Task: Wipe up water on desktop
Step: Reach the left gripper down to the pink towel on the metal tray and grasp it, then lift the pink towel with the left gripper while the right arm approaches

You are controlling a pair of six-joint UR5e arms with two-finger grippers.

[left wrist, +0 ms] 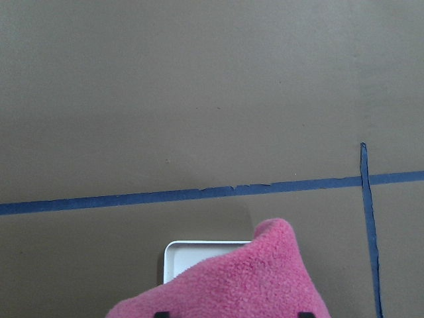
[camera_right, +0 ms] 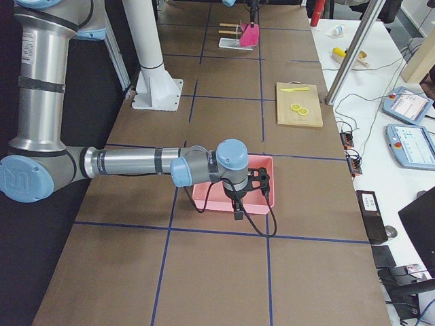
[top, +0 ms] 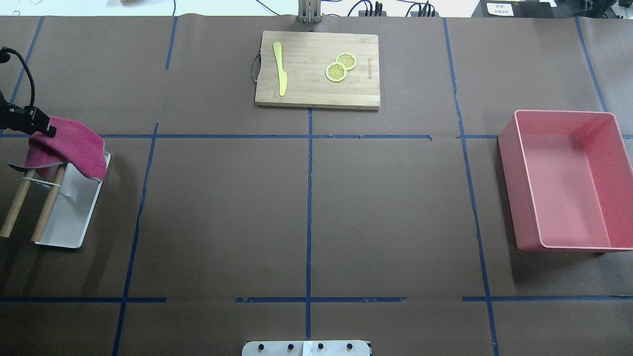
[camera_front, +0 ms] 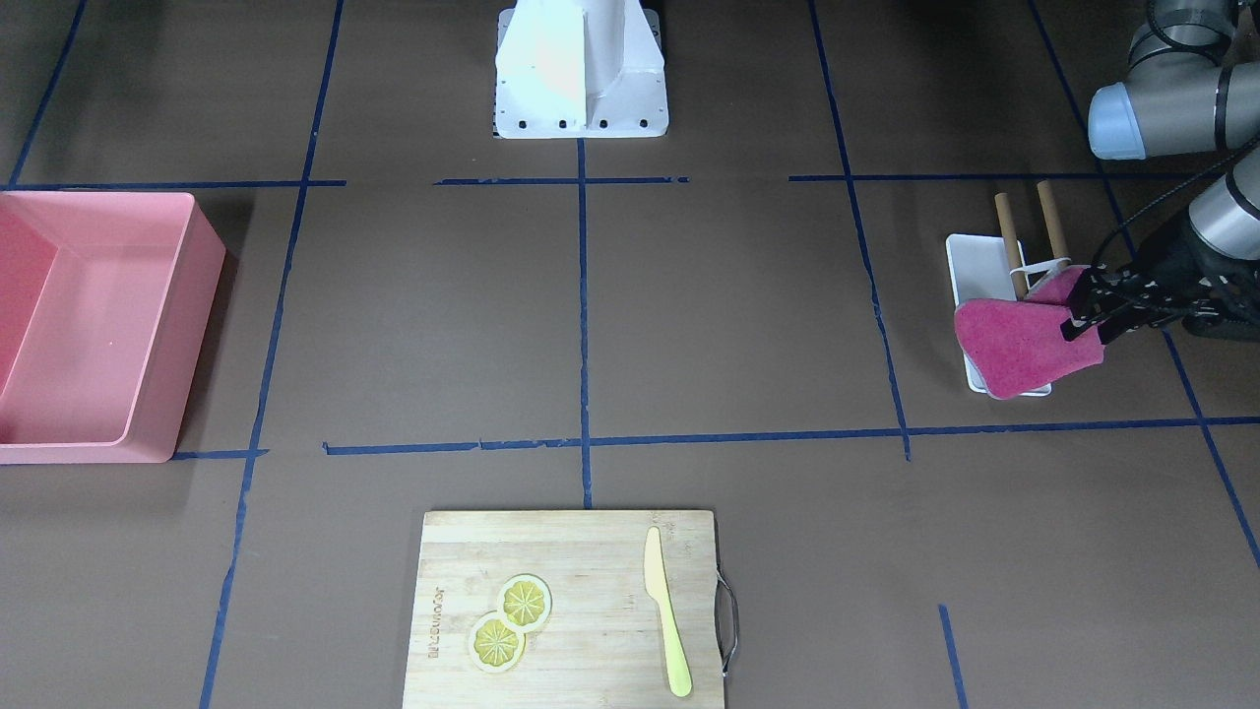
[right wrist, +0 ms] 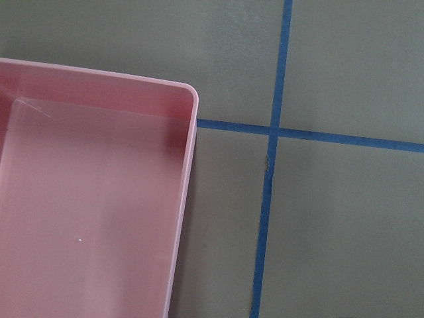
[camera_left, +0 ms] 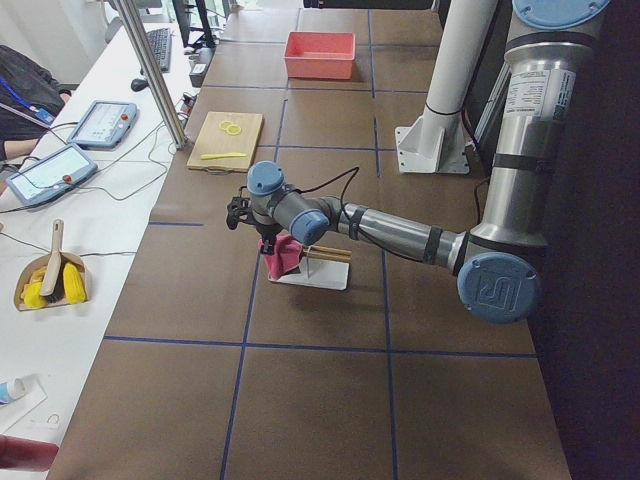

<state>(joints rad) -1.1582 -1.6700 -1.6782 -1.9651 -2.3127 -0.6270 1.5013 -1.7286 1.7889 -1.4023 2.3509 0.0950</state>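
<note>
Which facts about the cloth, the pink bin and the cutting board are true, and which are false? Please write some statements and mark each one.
1. The left gripper holds the magenta cloth. True.
2. The two lemon slices lie in the pink bin. False: they lie on the cutting board.
3. The yellow knife lies on the cutting board, apart from the lemon slices. True.
4. The magenta cloth is spread flat on the desktop. False: it hangs from the left gripper over the white tray.
</note>
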